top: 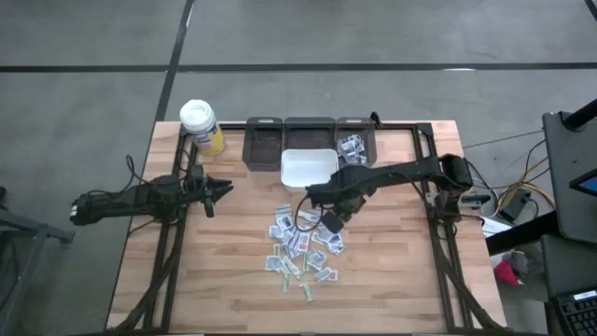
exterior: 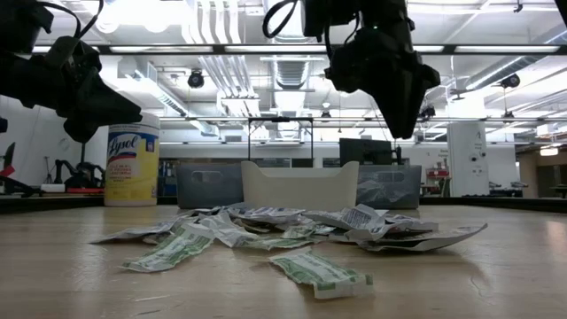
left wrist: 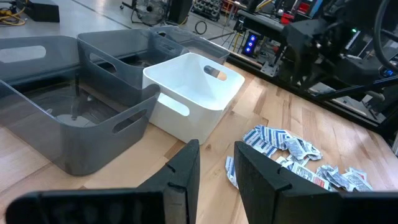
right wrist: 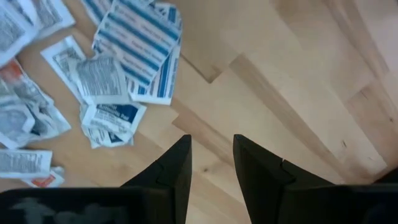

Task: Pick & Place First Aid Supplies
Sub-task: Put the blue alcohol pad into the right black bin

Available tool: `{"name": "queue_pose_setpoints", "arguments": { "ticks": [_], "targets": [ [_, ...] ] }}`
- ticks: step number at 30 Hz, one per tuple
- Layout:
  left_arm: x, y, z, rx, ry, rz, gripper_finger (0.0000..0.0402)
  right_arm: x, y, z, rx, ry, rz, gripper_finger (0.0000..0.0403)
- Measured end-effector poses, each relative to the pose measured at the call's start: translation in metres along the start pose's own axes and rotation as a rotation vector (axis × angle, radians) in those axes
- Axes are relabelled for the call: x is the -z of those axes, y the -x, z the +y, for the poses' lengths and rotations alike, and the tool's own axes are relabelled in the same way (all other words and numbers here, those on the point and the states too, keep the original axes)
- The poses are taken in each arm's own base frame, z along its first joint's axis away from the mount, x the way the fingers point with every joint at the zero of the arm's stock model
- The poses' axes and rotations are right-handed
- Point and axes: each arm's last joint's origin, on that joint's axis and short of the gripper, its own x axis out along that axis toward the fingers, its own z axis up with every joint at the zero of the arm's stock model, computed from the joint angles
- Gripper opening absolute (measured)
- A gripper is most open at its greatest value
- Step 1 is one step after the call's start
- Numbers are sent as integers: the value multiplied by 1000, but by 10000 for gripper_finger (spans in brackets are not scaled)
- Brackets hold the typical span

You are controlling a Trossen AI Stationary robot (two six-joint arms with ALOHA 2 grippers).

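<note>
The first aid supplies (top: 303, 247) lie in a loose pile of small white packets with blue, red and green print at the table's middle, seen also in the low view (exterior: 292, 232). My right gripper (top: 330, 221) hangs pointing down above the pile's far right edge. It is slightly open, and between its fingers (right wrist: 211, 152) there is only bare wood, with packets (right wrist: 134, 50) off to one side. My left gripper (top: 222, 189) waits slightly open at the table's left, pointing toward the bins, with nothing between its fingers (left wrist: 216, 158).
A white bin (top: 309, 168) stands just beyond the pile. Three grey bins (top: 309, 135) line the far edge, and the right one holds some packets (top: 352, 147). A yellow white-capped canister (top: 201, 126) stands at the far left. Bare wood lies near the front edge.
</note>
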Motion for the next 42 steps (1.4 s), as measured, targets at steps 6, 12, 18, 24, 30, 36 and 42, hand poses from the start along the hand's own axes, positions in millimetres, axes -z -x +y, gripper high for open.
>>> {"name": "queue_pose_setpoints", "arguments": {
  "ticks": [6,12,18,24,30,36,42],
  "targets": [
    [0,0,0,0,0,0,94,5,-10,6,-11,56,-11,111],
    [0,0,0,0,0,0,94,6,-21,8,-20,82,-16,112],
    [0,0,0,0,0,0,94,6,-32,9,-39,86,-17,110],
    [0,0,0,0,0,1,94,5,-38,10,-65,108,-35,119],
    [0,0,0,0,0,0,94,3,-45,12,-91,134,-58,131],
    [0,0,0,0,0,1,94,1,-50,14,-122,143,-85,138],
    [0,0,0,0,0,0,94,0,-50,20,-220,197,-66,144]
  ]
}}
